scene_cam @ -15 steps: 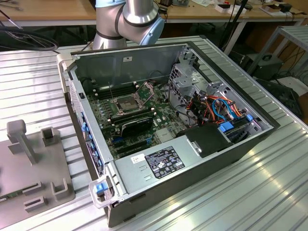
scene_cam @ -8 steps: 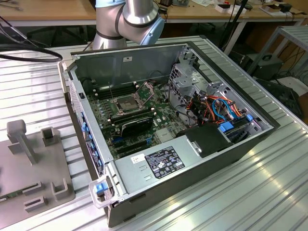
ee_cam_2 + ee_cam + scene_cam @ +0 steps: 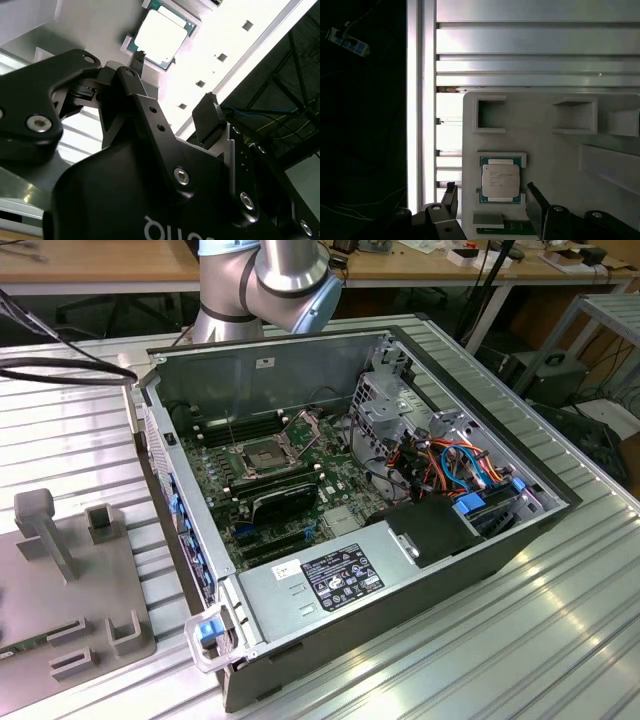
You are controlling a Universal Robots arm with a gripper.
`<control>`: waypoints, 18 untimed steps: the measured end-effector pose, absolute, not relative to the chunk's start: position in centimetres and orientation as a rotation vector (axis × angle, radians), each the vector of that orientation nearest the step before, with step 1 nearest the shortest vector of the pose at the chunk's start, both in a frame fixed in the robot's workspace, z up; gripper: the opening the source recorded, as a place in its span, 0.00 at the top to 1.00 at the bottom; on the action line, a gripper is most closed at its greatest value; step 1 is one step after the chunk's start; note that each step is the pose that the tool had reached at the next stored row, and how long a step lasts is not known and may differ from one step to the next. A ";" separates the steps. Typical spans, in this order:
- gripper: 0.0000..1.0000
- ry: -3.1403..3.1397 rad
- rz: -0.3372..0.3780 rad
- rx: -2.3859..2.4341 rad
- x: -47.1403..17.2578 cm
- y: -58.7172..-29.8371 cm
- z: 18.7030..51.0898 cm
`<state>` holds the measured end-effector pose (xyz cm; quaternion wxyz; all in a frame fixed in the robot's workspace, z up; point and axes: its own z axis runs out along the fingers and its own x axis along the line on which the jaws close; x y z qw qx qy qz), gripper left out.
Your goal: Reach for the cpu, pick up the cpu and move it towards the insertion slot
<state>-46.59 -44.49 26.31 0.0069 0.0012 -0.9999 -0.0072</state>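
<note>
Ribbed aluminium desk (image 3: 530,55) ran beneath a pale grey moulded tray (image 3: 545,155), and the small, flat, square grey-capped cpu (image 3: 500,180) lay in a raised-rim seat on that tray. My black fingers (image 3: 537,202) stood wide, one to each side of the chip, touching nothing I could see. The silvery-framed square insertion slot (image 3: 258,453) sat inside the open computer case (image 3: 250,365), left of centre in the exterior view. I judged a skewed close the main danger: so thin an edge offers little hold, and the chip could tip against the rim or slip free.
</note>
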 end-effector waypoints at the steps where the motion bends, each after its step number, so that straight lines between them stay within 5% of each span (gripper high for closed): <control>1: 0.34 -3.128 -0.023 0.004 -46.6 -44.5 26.1; 18: 0.34 -3.128 -0.023 0.003 -46.3 -45.1 22.9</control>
